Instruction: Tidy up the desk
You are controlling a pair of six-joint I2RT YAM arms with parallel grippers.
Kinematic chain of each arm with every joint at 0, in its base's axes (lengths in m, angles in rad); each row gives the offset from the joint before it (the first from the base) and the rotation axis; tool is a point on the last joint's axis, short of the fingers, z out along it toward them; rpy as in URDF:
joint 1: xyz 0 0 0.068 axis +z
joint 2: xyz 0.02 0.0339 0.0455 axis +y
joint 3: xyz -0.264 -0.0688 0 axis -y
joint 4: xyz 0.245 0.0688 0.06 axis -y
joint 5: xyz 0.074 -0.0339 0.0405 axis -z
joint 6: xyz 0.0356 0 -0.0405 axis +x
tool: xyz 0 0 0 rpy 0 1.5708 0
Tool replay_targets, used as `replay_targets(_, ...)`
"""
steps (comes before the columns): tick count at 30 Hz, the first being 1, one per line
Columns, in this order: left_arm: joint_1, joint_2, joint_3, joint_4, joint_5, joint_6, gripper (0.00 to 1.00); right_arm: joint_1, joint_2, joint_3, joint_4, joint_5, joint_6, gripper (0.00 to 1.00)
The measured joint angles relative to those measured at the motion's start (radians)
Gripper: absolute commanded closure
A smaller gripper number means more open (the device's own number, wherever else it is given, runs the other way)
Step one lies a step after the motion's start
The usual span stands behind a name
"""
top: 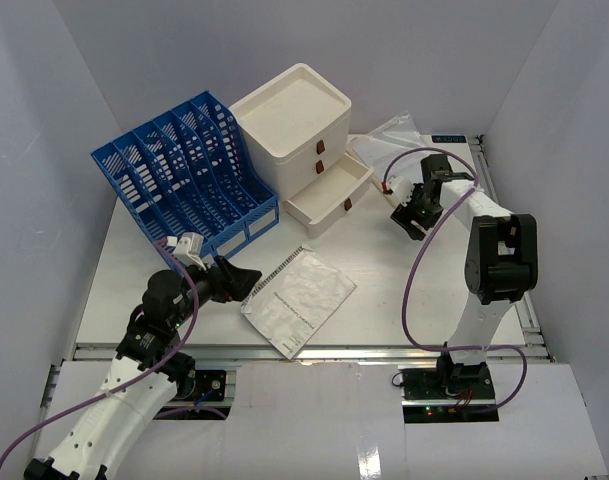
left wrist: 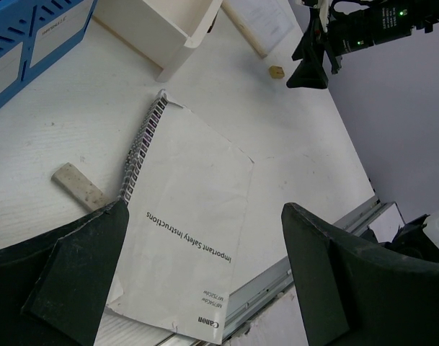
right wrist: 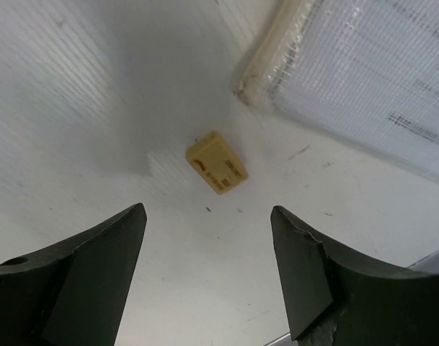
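The desk [top: 384, 300] is a wide white tabletop with metal rails. A white Canon safety booklet [top: 297, 297] lies near its front edge. My left gripper [top: 239, 281] hovers at the booklet's left side. In the left wrist view its jaws [left wrist: 205, 209] stand wide open over the booklet [left wrist: 190, 238], holding nothing. My right gripper [top: 408, 214] hangs at the back right, near the drawer. In the right wrist view it [right wrist: 208, 210] is open above the bare desk [right wrist: 96, 108], with a small yellow eraser-like block [right wrist: 217, 161] lying just beyond its fingertips.
A blue file rack [top: 184, 175] stands at the back left. Beside it is a white drawer box [top: 294, 115] with its lower drawer [top: 329, 192] pulled out. A clear plastic sleeve [right wrist: 363, 79] lies past the block. A beige stick [left wrist: 78, 186] rests left of the booklet.
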Motion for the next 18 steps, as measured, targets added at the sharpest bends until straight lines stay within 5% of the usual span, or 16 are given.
replay_targets(9,0.0,0.0,0.0,0.0,0.003,-0.004,0.02,-0.018,0.117,0.098,-0.026,-0.004,-0.142,0.31)
replay_targets(13,0.0,-0.001,0.0,0.0,0.003,-0.006,0.02,-0.017,0.201,0.194,-0.102,-0.035,-0.193,0.55)
replay_targets(14,0.0,-0.001,0.0,0.0,0.003,-0.007,0.02,-0.017,0.217,0.214,-0.116,-0.039,-0.202,0.7)
replay_targets(18,0.0,-0.001,0.0,0.0,0.004,-0.007,0.02,-0.017,0.233,0.242,-0.144,-0.059,-0.222,0.81)
